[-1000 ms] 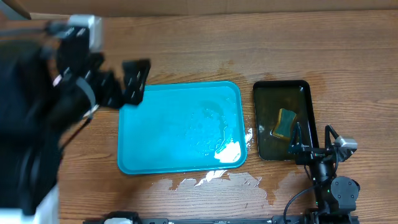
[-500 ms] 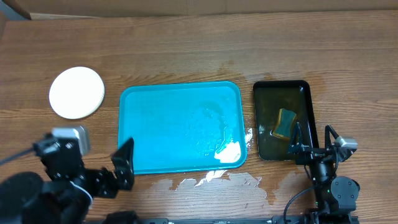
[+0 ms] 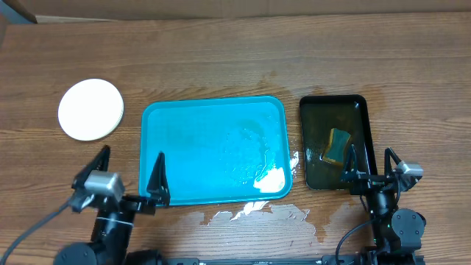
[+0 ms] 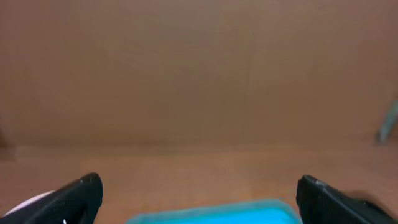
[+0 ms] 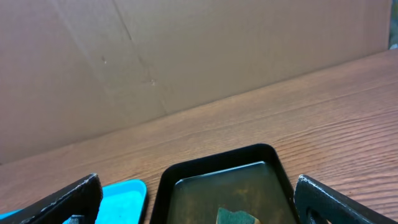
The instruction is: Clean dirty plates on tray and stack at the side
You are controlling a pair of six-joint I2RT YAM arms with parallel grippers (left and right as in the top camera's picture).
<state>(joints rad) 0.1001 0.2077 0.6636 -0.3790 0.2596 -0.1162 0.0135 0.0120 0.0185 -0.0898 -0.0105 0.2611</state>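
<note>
The plates [image 3: 90,109] lie in a white round stack on the table at the far left, beside the tray. The teal-blue tray [image 3: 176,151] lies in the middle, wet, with a patch of white foam near its front right corner and no plate on it. My left gripper [image 3: 129,173] is open and empty at the tray's front left corner; its view shows the tray's edge [image 4: 211,213] between the fingers [image 4: 199,196]. My right gripper [image 3: 368,163] is open and empty at the front edge of the black tray, as its own view [image 5: 196,199] shows.
A smaller black tray [image 3: 315,158] holding dark water and a green-yellow sponge [image 3: 338,145] stands right of the teal tray; it also shows in the right wrist view [image 5: 217,171]. Spilled water and foam [image 3: 254,213] lie on the table in front of the teal tray. A cardboard wall [image 5: 186,56] stands behind.
My left arm has swung from the far left over the plate stack down to the table's front, beside the tray's front left corner. The plates are now uncovered. The right arm has not moved.
</note>
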